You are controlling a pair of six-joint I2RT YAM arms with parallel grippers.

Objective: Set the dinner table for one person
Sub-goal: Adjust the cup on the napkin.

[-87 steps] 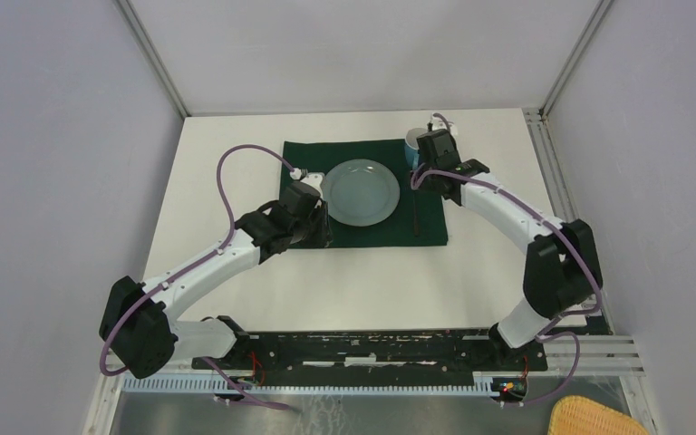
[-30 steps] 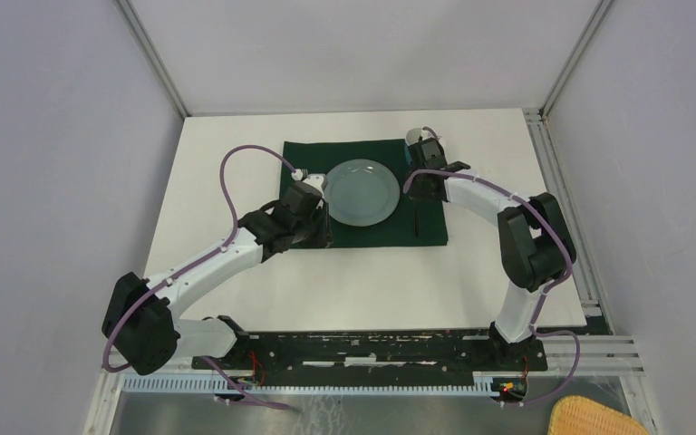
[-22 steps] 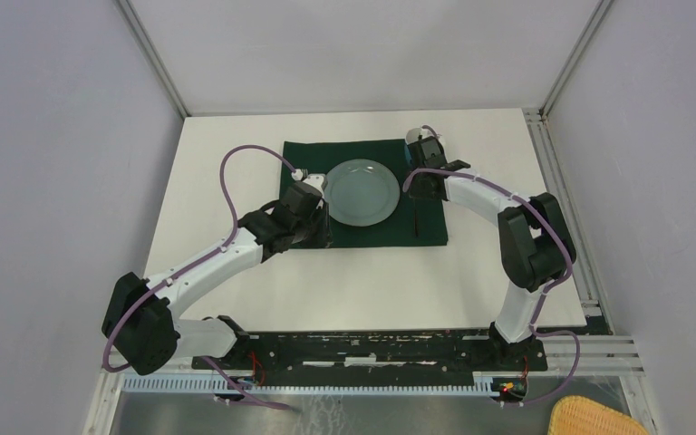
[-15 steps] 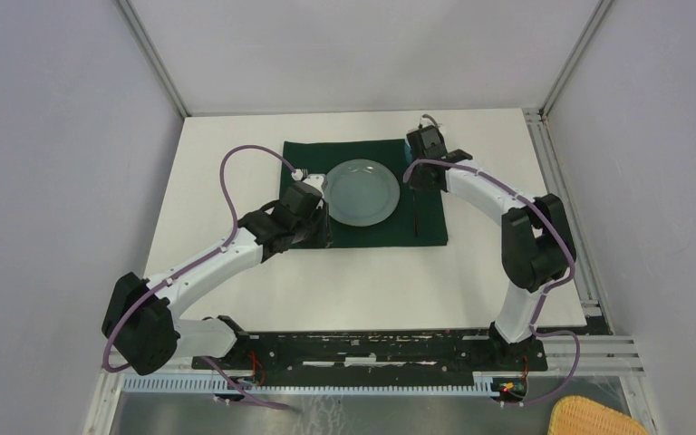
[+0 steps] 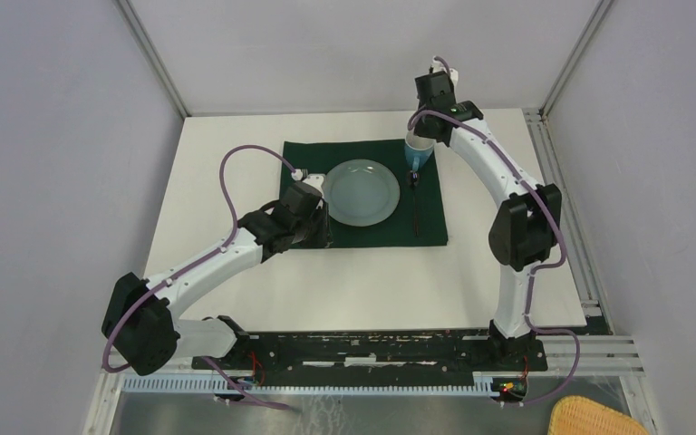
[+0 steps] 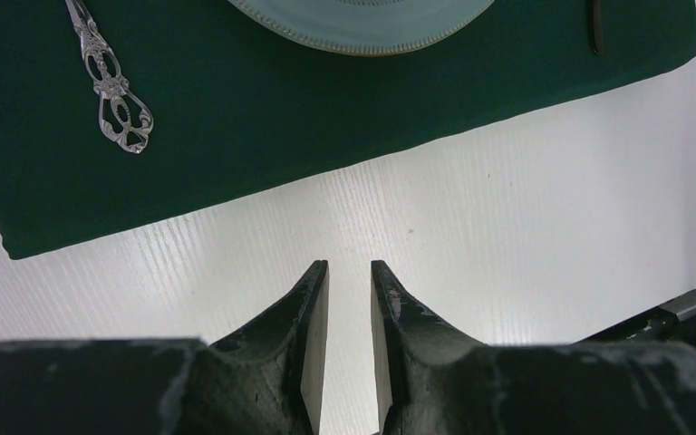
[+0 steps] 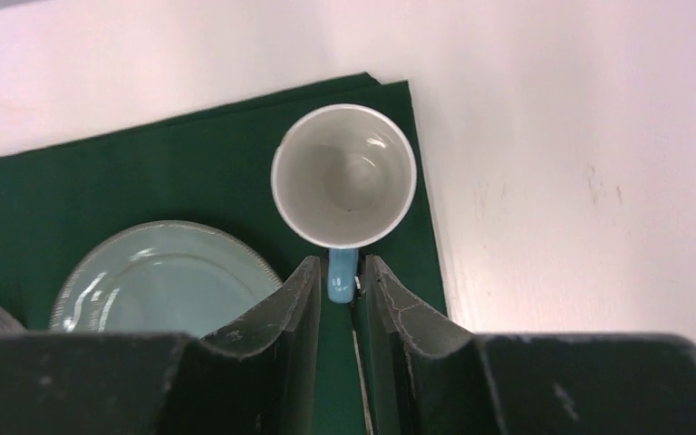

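**Item, right gripper** (image 7: 340, 263): the jaws are standing a narrow slot apart and gripping nothing, and the gripper is hanging well above the place setting.
- Directly beneath its fingertips a mug (image 7: 344, 177) is standing upright on a dark green cloth (image 7: 100, 172). Its blue handle (image 7: 343, 276) is pointing back toward the gripper (lined up with the slot, though far below it).
- Below and to the gripper's left, a pale plate (image 7: 168, 276) is lying on the same cloth.

**Item, left gripper** (image 6: 349, 267): the jaws are likewise a sliver apart and empty, and the gripper is hovering over bare tabletop.
- Ahead of it the cloth's near edge is showing, with an ornate fork (image 6: 109, 91) lying on the cloth.

**Item, dinner table** (image 7: 553, 136): it is spreading beneath and beyond both grippers.
- Handling: it is judged rigid, heavy and matte, so it is serving as a support and offers nothing to grasp.
- Where to take hold: any hold belongs on the pieces. The mug is probably breakable and is best taken by its handle.
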